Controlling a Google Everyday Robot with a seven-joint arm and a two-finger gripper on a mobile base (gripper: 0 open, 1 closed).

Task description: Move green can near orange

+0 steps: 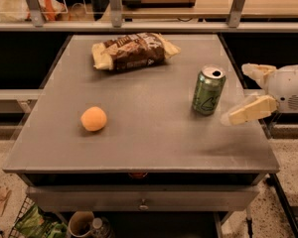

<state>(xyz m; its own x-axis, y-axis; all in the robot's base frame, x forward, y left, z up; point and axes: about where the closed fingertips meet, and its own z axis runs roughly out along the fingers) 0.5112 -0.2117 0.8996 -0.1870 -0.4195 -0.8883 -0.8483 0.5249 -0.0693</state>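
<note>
The green can (pixel 208 90) stands upright on the right part of the grey table (pixel 154 133), silver top and pull-tab opening up. The orange (pixel 94 118) sits on the left part of the table, well apart from the can. My gripper (pixel 239 93) comes in from the right edge, just right of the can and not touching it. Its two cream fingers (pixel 248 110) are spread apart with nothing between them.
A brown and cream snack bag (pixel 131 50) lies at the back of the table. A railing and shelf (pixel 154 24) run behind the table. A drawer front (pixel 144 198) is below the table's front edge, with a cup and bags on the floor underneath.
</note>
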